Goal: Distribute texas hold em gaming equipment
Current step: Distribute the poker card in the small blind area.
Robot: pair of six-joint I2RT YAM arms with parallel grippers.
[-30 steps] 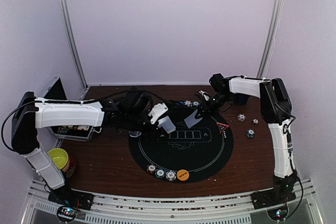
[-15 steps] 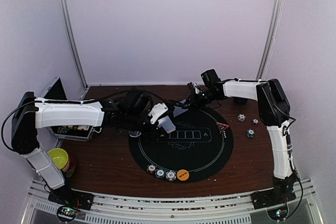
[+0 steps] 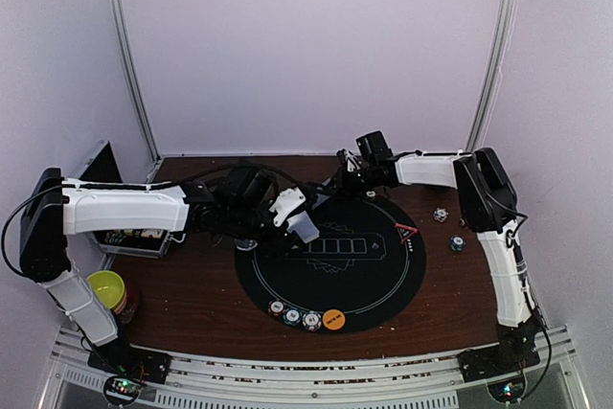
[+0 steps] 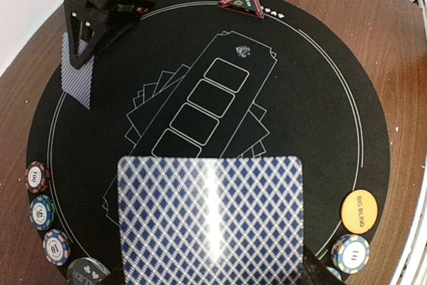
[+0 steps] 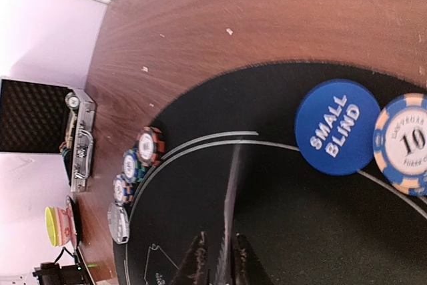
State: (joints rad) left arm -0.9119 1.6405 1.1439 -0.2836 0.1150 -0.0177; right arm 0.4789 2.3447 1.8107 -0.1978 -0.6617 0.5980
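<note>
Brown desk (image 3: 192,294) w/ black mat (image 3: 374,284); at near rim, striped chips (image 3: 292,315) beside orange button (image 3: 333,319). Left end effector (image 3: 293,215) grips blue-backed card (image 4: 210,221) above mat's left part. Farther, right end effector (image 5: 218,255) pinches second card (image 5: 230,191) edge-on, near blue button (image 5: 335,127) at far rim.

The top camera sits high behind the arm bases and looks down and forward over the whole table (image 3: 192,294) to the back wall. The left wrist camera hangs close above the black mat (image 4: 320,98), facing across it past its own playing card (image 4: 210,221) — the right wrist camera, rolled sideways, skims low along the mat's rim by the blue button (image 5: 337,127). All three share the mat; the orange button (image 3: 333,319) shows in the top and left wrist views.
</note>
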